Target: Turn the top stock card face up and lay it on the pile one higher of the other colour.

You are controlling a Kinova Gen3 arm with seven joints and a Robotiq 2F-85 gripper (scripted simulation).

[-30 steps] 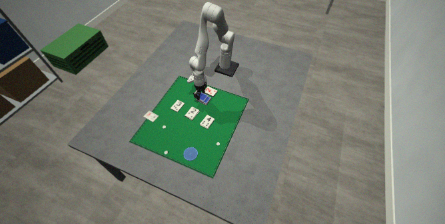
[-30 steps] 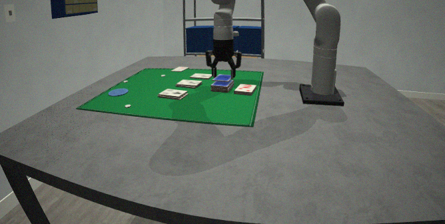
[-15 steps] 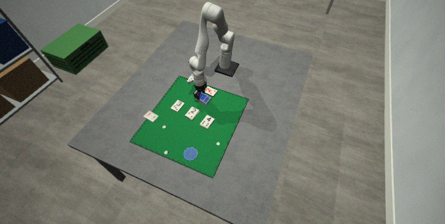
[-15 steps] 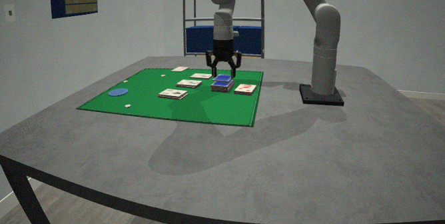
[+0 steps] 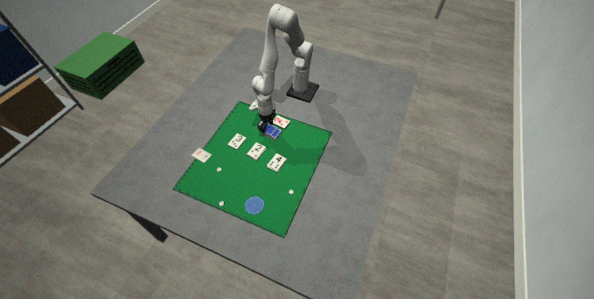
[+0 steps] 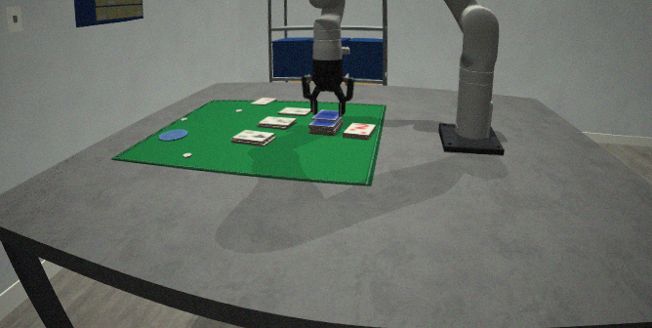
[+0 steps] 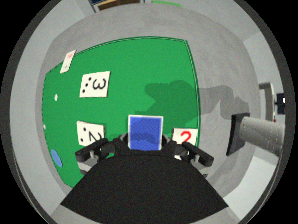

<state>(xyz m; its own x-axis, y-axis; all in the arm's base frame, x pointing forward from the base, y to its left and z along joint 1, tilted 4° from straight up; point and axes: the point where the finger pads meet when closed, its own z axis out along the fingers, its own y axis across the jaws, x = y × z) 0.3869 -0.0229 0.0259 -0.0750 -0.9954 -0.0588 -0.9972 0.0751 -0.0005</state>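
Note:
My gripper [image 5: 266, 125] [image 6: 327, 112] [image 7: 144, 138] is shut on a blue-backed card [image 5: 268, 130] [image 6: 327, 115] [image 7: 145, 131], held roughly level by its side edges a little above the face-down stock [image 5: 276, 133] [image 6: 325, 130]. The card's underside is hidden. Three face-up piles stand in a row: a black 3 [image 5: 236, 141] [image 6: 295, 111] [image 7: 95, 84], a black 2 [image 5: 256, 150] [image 6: 277, 122] [image 7: 91, 134] and a black 4 [image 5: 276, 162] [image 6: 254, 137]. A red 2 [image 5: 281, 121] [image 6: 359, 130] [image 7: 185, 135] lies beside the stock, on the arm base's side.
A pale card [image 5: 201, 155] [image 6: 264, 101] [image 7: 68, 61] with faint marks lies across the edge of the green mat [image 5: 249, 182] [image 6: 322, 163] [image 7: 135, 60]. A blue disc [image 5: 254, 205] [image 6: 173, 135] [image 7: 56, 158] and small white discs lie on the mat's far side from the arm base.

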